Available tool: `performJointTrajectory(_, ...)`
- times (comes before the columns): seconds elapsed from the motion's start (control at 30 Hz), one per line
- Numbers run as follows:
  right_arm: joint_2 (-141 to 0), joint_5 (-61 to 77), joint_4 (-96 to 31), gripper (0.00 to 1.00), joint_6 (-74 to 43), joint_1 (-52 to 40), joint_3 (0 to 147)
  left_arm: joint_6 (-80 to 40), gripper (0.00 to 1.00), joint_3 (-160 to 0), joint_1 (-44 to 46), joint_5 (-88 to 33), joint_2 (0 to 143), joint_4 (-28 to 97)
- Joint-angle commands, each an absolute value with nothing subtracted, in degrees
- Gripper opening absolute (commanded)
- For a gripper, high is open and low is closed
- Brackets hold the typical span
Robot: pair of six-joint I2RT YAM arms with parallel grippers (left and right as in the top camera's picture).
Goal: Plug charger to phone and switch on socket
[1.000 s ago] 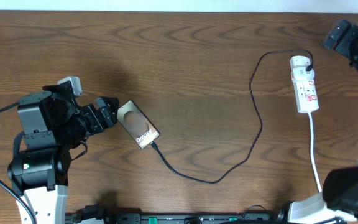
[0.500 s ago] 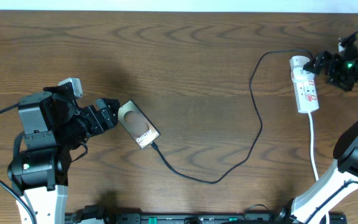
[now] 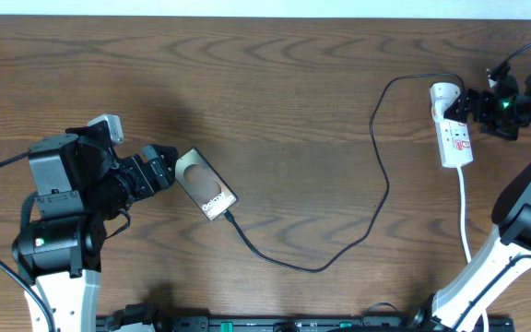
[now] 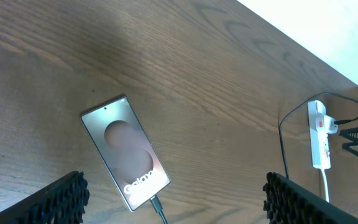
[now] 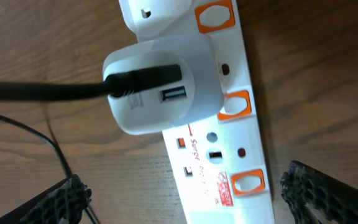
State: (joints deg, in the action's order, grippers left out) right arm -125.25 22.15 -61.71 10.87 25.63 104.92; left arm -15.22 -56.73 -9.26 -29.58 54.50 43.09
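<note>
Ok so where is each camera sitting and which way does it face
Overhead: above the table, facing straight down; shows left claw, right claw, phone, charger, socket.
Left wrist: on the left arm, angled down at the phone; own fingers in bottom corners.
Right wrist: on the right arm, close over the socket's white adapter; own fingers likewise.
Shared: all three show the socket.

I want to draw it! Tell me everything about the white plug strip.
The power strip is long, narrow, white plastic, lying flat on the wooden table, far right. It has orange switches and red writing. A white adapter with the black cable is plugged in. Its white cord trails off. The open right gripper hovers beside it.
</note>
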Motion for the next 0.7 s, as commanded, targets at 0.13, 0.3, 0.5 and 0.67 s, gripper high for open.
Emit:
performJointTrajectory(0.13,-125.84,21.80,-59.51,0.99,12.43,24.51,105.12,-15.31,0.89,-56.90,-9.30,-28.86,54.65,43.09)
performJointTrajectory(0.3,-125.97,21.76,-58.76,0.99,12.51,23.64,105.12,-15.29,0.89,-56.90,-9.30,-28.86,54.65,43.13)
performJointTrajectory(0.5,-126.69,21.76,-58.72,0.99,12.49,22.87,105.10,-15.29,0.89,-56.90,-9.30,-28.86,54.65,43.27)
performJointTrajectory(0.67,-127.66,21.76,-58.72,0.99,12.47,21.96,105.10,-15.29,0.89,-56.90,-9.28,-28.86,54.65,43.44)
